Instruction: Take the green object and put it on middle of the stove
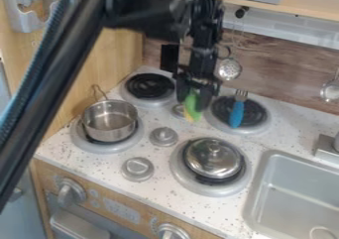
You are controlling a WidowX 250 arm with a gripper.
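The black gripper (195,88) hangs down over the back part of the stove, between the two rear burners. It is shut on the green object (191,103), whose upper end is between the fingers. The object points downward, with a yellowish part at its lower end. Whether that end touches the white speckled stove top (159,118) cannot be told. Part of a small round metal piece (178,110) shows just left of the object.
A metal pot (110,120) stands on the left front burner, and a silver lid (213,157) covers the right front one. A blue-handled fork (237,113) lies over the right rear burner. Metal knobs (163,136) stand mid-stove; the sink (298,188) is at right.
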